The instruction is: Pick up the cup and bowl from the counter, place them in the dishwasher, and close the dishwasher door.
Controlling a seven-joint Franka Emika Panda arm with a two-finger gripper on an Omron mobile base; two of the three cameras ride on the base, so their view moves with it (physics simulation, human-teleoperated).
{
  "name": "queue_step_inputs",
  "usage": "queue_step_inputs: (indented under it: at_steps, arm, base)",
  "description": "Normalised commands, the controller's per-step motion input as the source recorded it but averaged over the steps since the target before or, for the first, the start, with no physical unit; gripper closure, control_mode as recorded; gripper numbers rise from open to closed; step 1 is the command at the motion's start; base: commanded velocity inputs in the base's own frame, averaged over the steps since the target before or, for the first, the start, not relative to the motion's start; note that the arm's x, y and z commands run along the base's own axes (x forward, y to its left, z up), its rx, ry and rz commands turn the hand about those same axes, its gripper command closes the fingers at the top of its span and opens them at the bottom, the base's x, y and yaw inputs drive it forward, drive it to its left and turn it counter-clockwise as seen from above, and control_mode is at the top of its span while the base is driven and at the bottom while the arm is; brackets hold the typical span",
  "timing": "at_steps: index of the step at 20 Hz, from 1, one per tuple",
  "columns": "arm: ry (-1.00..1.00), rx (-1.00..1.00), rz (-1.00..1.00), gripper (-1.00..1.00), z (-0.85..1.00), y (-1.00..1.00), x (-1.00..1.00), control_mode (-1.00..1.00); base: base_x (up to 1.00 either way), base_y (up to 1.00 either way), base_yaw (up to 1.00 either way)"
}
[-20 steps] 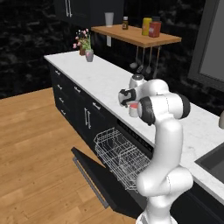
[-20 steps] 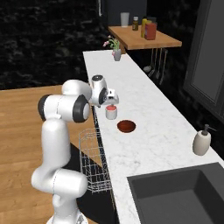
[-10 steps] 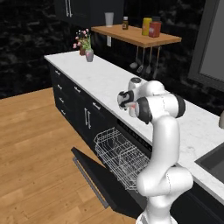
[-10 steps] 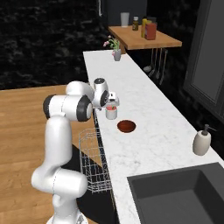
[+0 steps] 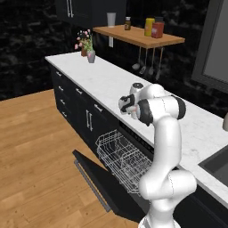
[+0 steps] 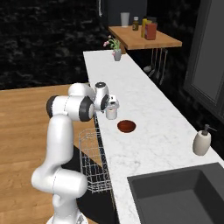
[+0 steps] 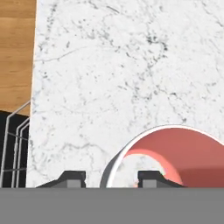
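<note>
Right at the robot's feet the dishwasher door (image 5: 107, 187) lies wide open, and the white wire rack (image 5: 122, 158) is pulled out over it with nothing in it. Just above that, at the near edge of the counter (image 6: 144, 109), the arm has come lower than it was a moment ago. The gripper (image 7: 111, 177) now sits down on the cup (image 7: 175, 153). One finger is outside the cup's grey wall and the other is inside, over the pink part. The fingers are not shut yet: a little gap shows on each side of the wall, so nothing is held. From the right base view the gripper (image 6: 111, 103) sits right on top of the cup (image 6: 111, 114), which stands on the counter. I think this means the grab is starting, and the squeeze and the lift come next. The bowl (image 6: 126, 126) waits just beside the cup, a bit nearer to the sink, not touching it. So both things must go in the rack before the door can be shut. Farther off stand a soap bottle (image 6: 201, 142) by the sink (image 6: 183, 197), a small flower vase (image 6: 117, 54), and a wooden shelf (image 6: 166, 43) with jars. No words or labels can be read on any of them
</note>
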Motion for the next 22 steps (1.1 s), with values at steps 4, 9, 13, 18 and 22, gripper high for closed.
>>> queue_step_inputs:
  at_steps: [4,9,13,18,22]
  arm:
    - [0.03,0.00,0.01,1.00,-0.15,0.00,0.00,-1.00]
    - [0.03,0.00,0.02,1.00,-0.02,0.13,-0.67,-1.00]
    - [-0.01,0.13,0.00,1.00,0.00,0.01,-1.00,-1.00]
    - [0.00,0.15,0.00,1.00,0.00,0.27,-1.00,-1.00]
    - [0.08,0.13,-0.04,1.00,-0.51,0.58,-0.66,-1.00]
  base:
    - [0.00,0.00,0.00]
    - [0.00,0.00,0.00]
    - [0.00,0.00,0.00]
    - [0.00,0.00,0.00]
    - [0.00,0.00,0.00]
